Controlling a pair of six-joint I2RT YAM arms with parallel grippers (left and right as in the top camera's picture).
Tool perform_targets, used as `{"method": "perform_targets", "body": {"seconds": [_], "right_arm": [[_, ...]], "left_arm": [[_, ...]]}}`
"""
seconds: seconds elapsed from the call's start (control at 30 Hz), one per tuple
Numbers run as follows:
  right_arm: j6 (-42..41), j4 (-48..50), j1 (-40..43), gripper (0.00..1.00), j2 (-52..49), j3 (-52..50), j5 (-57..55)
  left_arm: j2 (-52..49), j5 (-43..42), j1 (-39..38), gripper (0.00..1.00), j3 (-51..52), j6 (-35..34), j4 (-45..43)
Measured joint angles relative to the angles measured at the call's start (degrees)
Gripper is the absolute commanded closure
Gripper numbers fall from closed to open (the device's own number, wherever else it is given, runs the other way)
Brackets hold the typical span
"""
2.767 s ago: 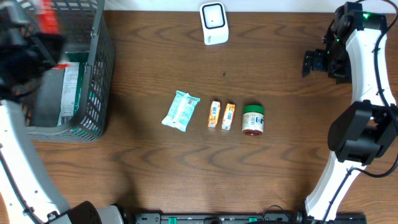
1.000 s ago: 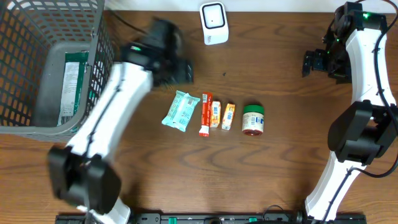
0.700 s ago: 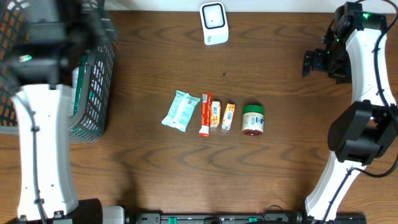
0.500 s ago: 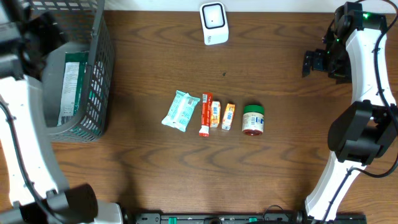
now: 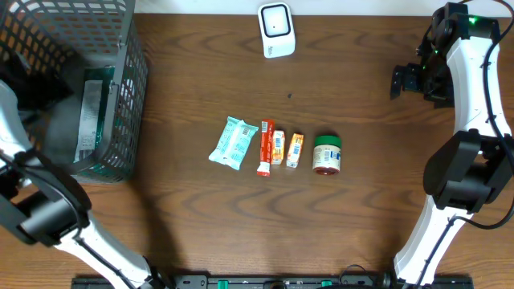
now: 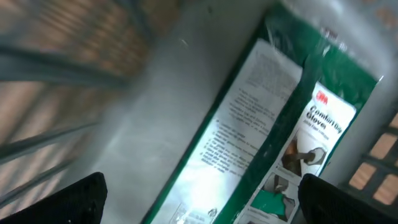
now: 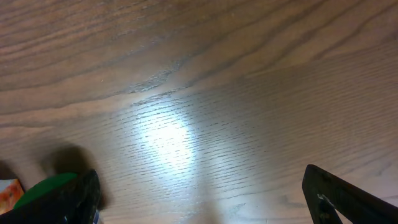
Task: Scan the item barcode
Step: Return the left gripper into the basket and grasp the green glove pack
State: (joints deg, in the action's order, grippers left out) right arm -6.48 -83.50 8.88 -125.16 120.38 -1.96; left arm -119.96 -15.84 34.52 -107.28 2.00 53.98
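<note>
The green glove pack lies flat on the floor of the basket, at the left end of the table, and it looks like the item next up for scanning. From the left wrist, its printed face is turned up with white text panels showing, though I can't pick out a barcode from here. The pack runs on a diagonal in that view, upper right down to lower left, so its long axis is skewed to the line between the fingers. The left gripper hangs right over it inside the basket, jaws spread wide, both dark fingertips just in at the bottom corners, nothing between them but the pack below. That's the arm for the job. The right gripper is parked well apart on the far side, also fully spread and empty over bare wood. To my eye the pick calls for a wrist turn, so the fingers can close across the pack's narrow width, not along its length. The scanner stands at the back edge, centre, a long carry from the basket. Mid-table sits a tidy row: teal packet, red stick, orange boxes and green-lidded jar.
</note>
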Motion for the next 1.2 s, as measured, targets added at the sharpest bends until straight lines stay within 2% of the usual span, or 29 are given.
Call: {"method": "perform_targets", "body": {"seconds": [0.47,0.67,0.77,0.8,0.83,0.87,0.93,1.07,1.2], "right_arm": [[0.02,0.02,0.00,0.01,0.00,0.00,0.00],[0.02,0.02,0.00,0.01,0.00,0.00,0.00],[0.00,0.00,0.00,0.01,0.00,0.00,0.00],[0.00,0.00,0.00,0.01,0.00,0.00,0.00],[0.02,0.00,0.00,0.01,0.00,0.00,0.00],[0.02,0.02,0.00,0.01,0.00,0.00,0.00],[0.02,0.00,0.00,0.01,0.00,0.00,0.00],[0.00,0.00,0.00,0.01,0.00,0.00,0.00],[0.02,0.00,0.00,0.01,0.00,0.00,0.00]], "left_arm": [[-10.78,-3.69,-1.07,0.01,-0.94,2.54,2.64],[-11.21,-5.51,-1.66,0.35,-1.25,2.97,3.17],[-11.78,-10.95,-2.10,0.36,-1.25,4.26,3.72],[-11.91,-12.70,-2.25,0.41,-1.25,4.39,3.91],[-12.07,-14.19,-2.40,0.46,-1.22,4.42,4.07],[-12.24,-15.34,-2.51,0.57,-1.20,4.50,4.17],[-12.72,-17.25,-2.62,0.70,-1.16,5.27,4.26],[-13.70,-19.65,-2.64,0.92,-0.94,5.44,4.33],[-13.79,-23.30,-2.64,0.93,-0.94,5.53,4.44]]}}
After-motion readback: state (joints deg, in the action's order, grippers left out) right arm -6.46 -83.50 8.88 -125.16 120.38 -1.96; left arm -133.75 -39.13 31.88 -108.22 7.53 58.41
